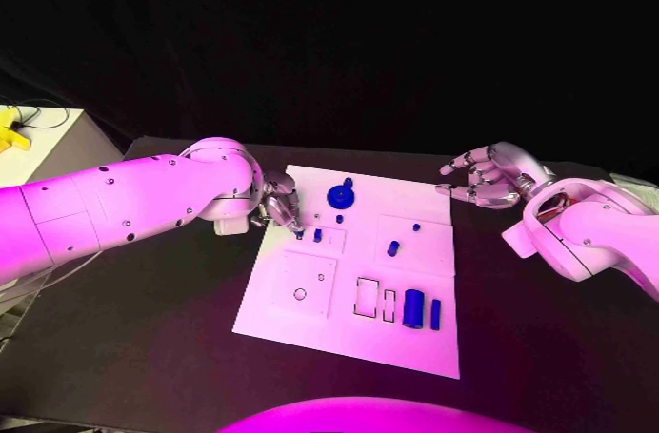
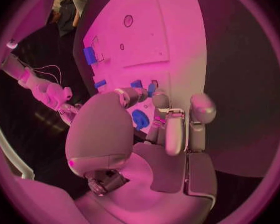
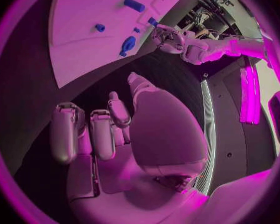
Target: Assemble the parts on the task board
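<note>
We look down on a black table with the white board lying in its middle. Our left hand hovers over the board's left edge near the far end, fingers pointing down beside a small blue peg. In the left wrist view, the fingertips sit very close to two small blue parts, but we cannot tell whether anything is pinched between them. A round blue disc lies just beyond the hand, towards the board's far end. Our right hand floats above the table off the board's far right corner, fingers loosely curled and holding nothing.

Other blue parts rest further along the board: a small one near the centre, and a larger cylinder beside a slim bar near an empty rectangular slot.

We judge the step in hand to be the left hand working on a small peg. The next move likely calls for a careful pinch and a straight lift or press into its hole.
</note>
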Robot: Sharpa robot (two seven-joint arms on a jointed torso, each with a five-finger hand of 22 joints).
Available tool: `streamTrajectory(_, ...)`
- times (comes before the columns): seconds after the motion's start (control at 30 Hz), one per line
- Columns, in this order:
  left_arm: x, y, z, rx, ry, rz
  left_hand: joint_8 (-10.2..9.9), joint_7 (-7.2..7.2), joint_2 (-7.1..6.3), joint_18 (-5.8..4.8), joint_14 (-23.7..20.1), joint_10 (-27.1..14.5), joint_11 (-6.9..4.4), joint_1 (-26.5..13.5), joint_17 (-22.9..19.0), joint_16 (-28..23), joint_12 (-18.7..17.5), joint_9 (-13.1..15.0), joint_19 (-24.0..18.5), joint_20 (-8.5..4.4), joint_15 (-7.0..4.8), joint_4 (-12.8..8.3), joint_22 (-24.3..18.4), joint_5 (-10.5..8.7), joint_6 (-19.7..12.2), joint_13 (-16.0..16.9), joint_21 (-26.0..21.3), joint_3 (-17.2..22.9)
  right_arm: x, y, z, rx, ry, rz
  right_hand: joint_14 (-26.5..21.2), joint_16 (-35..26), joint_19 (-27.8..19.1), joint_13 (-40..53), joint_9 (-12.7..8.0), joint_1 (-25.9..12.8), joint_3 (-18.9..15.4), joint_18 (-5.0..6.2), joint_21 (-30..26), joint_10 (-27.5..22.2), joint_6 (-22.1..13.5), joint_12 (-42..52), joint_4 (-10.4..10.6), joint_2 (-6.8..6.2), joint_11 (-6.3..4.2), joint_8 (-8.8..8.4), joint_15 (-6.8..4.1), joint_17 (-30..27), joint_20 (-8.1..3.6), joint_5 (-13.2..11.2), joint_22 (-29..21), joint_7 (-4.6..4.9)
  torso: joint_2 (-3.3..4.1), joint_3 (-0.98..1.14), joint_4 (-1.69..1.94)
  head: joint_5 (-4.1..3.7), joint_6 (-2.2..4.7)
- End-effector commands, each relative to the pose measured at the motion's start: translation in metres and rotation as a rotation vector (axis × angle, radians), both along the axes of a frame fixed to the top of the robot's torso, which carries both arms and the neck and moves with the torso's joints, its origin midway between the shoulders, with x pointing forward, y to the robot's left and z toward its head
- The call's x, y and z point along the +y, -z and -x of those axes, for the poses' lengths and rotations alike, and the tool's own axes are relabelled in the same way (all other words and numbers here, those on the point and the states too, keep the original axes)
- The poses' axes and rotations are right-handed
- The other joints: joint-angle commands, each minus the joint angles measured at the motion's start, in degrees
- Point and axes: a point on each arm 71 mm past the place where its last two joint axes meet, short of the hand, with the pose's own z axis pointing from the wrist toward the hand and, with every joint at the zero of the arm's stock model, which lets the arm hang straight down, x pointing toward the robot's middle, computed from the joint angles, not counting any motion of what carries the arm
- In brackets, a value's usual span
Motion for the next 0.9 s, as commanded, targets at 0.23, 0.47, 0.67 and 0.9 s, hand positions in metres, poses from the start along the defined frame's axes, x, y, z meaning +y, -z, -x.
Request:
streamTrajectory(0.23, -0.0018, 0.0016, 0.0011, 0.012, 0.026, -0.033, 0.2, -0.66, 0.09, -0.47, 4.1, 0.6, -0.18, 0.1, 8.2, 0.3, 0.4, 3.0, 0.6, -0.17, -0.49, -11.7, 0.2, 0.46, 1.2, 0.2, 0.4, 11.2, 0.0008, -0.0002, 0.0006, -0.005, -0.011, 0.002, 3.1, -0.3, 0.1, -0.1, -0.1, -0.5, -0.3, 0.30, -0.2, -0.2, -0.3, 0.1, 0.0, 0.12, 0.18, 0.35, 0.38, 6.0, 0.35, 0.2, 7.8, 0.01, 0.03, 0.01, -0.01, 0.01, -0.25)
streamTrajectory(0.47, -0.0017, 0.0024, 0.0006, 0.012, 0.024, -0.037, 0.2, -0.66, 0.09, -0.47, 4.1, 0.6, -0.18, 0.1, 8.2, 0.3, 0.4, 3.0, 0.6, -0.17, -0.49, -11.7, 0.2, 0.46, 1.2, 0.2, 0.4, 11.2, 0.0008, -0.0001, 0.0005, -0.004, -0.012, 0.003, 3.1, -0.3, 0.1, -0.1, -0.1, -0.5, -0.3, 0.30, -0.2, -0.2, -0.3, 0.1, 0.0, 0.12, 0.18, 0.35, 0.38, 6.0, 0.35, 0.2, 7.8, 0.01, 0.03, 0.00, 0.02, 0.01, -0.36)
streamTrajectory(0.67, -0.0022, 0.0041, 0.0003, 0.014, 0.022, -0.038, 0.1, -0.68, 0.07, -0.46, 4.1, 0.7, -0.19, 0.0, 8.2, 0.3, 0.4, 3.0, 0.6, -0.19, -0.51, -11.7, 0.2, 0.57, 1.3, 0.3, 0.4, 11.2, 0.0011, 0.0000, 0.0003, -0.004, -0.013, 0.003, 3.1, -0.3, 0.1, -0.1, -0.1, -0.5, -0.3, 0.30, -0.2, -0.2, -0.3, 0.1, 0.0, 0.12, 0.18, 0.35, 0.38, 6.0, 0.35, 0.2, 7.8, 0.01, 0.05, 0.02, 0.00, 0.03, -0.50)
streamTrajectory(0.9, -0.0038, 0.0067, 0.0003, 0.016, 0.022, -0.039, 0.1, -0.68, 0.10, -0.46, 4.1, 0.8, -0.20, -0.1, 8.2, 0.3, 0.4, 3.0, 0.6, -0.21, -0.52, -11.7, 0.2, 0.62, 1.3, 0.4, 0.4, 11.2, 0.0011, 0.0000, 0.0003, -0.004, -0.013, 0.003, 3.1, -0.3, 0.1, -0.1, -0.1, -0.5, -0.3, 0.30, -0.2, -0.2, -0.3, 0.1, 0.0, 0.12, 0.18, 0.35, 0.38, 6.0, 0.35, 0.2, 7.8, 0.01, 0.05, 0.03, -0.04, 0.01, -0.64)
